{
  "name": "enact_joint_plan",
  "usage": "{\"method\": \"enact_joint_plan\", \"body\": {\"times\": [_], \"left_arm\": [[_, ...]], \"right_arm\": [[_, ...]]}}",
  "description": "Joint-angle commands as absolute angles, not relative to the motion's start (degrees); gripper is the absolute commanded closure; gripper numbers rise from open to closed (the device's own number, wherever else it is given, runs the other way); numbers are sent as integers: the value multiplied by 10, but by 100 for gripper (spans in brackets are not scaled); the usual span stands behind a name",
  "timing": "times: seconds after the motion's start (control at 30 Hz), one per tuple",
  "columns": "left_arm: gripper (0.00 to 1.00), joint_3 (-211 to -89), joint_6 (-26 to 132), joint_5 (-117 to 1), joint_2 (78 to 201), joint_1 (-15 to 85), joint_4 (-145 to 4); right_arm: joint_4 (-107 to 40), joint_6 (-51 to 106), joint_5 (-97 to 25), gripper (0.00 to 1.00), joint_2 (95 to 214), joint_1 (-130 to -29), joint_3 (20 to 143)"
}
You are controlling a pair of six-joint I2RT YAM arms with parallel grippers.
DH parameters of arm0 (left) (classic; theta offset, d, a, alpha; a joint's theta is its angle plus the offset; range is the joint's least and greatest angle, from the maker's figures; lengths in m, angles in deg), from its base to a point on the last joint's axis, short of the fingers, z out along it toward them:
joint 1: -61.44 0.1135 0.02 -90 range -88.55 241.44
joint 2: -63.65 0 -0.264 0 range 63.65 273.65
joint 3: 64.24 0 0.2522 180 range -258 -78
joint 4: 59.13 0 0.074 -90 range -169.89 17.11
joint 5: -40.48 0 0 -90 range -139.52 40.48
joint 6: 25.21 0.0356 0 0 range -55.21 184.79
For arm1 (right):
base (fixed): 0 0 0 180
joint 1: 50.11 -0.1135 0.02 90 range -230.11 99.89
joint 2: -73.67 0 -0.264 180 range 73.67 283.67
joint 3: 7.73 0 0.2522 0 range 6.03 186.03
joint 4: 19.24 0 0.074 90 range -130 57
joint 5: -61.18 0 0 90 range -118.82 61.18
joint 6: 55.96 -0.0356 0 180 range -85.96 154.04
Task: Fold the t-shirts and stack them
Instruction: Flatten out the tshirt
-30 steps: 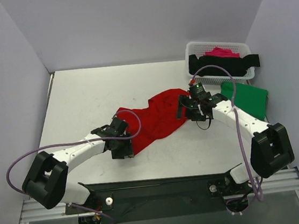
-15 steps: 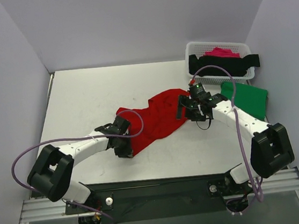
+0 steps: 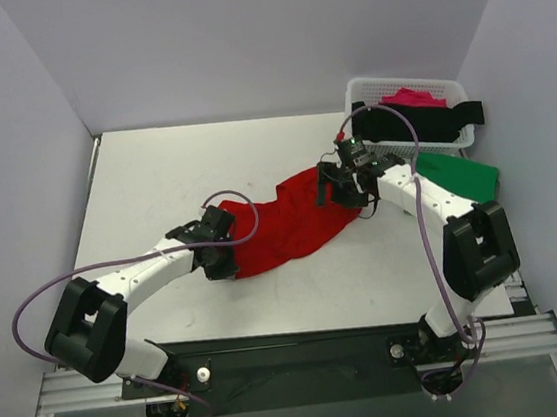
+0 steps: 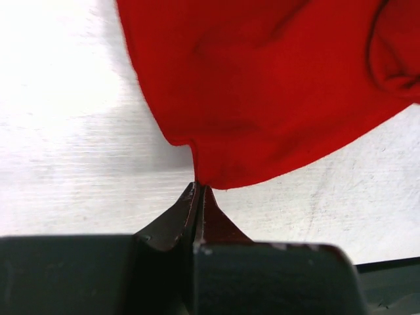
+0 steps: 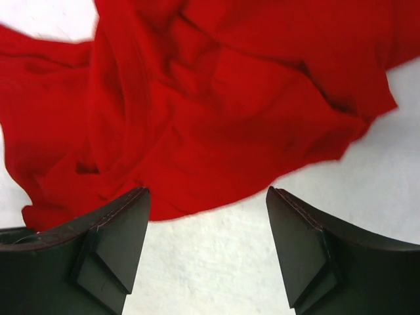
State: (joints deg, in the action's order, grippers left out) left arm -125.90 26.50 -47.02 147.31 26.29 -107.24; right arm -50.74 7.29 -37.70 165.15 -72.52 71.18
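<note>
The red t-shirt [image 3: 286, 230] is pinched only at a hem tip by the left gripper [image 4: 197, 191] and may be pulled free; the right gripper [image 5: 207, 197] is spread, empty, above it.

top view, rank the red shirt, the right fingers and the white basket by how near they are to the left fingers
1. red t-shirt: touching, since the left fingers are shut on its near left edge.
2. right fingers: open at the shirt's right end, mid-table.
3. white basket: at the table's far right corner, farthest.
</note>
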Motion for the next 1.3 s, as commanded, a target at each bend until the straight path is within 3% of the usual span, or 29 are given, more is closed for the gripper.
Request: {"method": "enact_joint_plan", "body": {"times": [0.0,0.27,0.6,0.7,0.77,0.8,0.83,0.93,1.27], "left_arm": [[100,-1283,278,-448,1440,282,-1097],[100,-1284,282,-449,1431,309,-1106],[100,-1278,280,-449,1430,319,-1114],[100,-1277,277,-446,1426,321,-1115],[100,-1276,275,-445,1422,324,-1116],[100,-1275,273,-442,1420,329,-1117],[100,-1274,272,-440,1418,332,-1118],[100,-1272,267,-431,1401,364,-1121],[100,-1343,302,-401,1304,539,-1151]], "right_arm": [[-510,100,-403,28,1687,-723,777],[-509,108,-474,39,1822,-745,910],[-537,117,-496,44,1906,-771,932],[-548,123,-503,55,1921,-770,935],[-553,125,-511,71,1923,-769,939],[-559,125,-509,82,1919,-768,945],[-562,125,-507,87,1914,-767,949],[-579,122,-508,95,1886,-754,969],[-633,89,-533,100,1684,-633,940]]}}
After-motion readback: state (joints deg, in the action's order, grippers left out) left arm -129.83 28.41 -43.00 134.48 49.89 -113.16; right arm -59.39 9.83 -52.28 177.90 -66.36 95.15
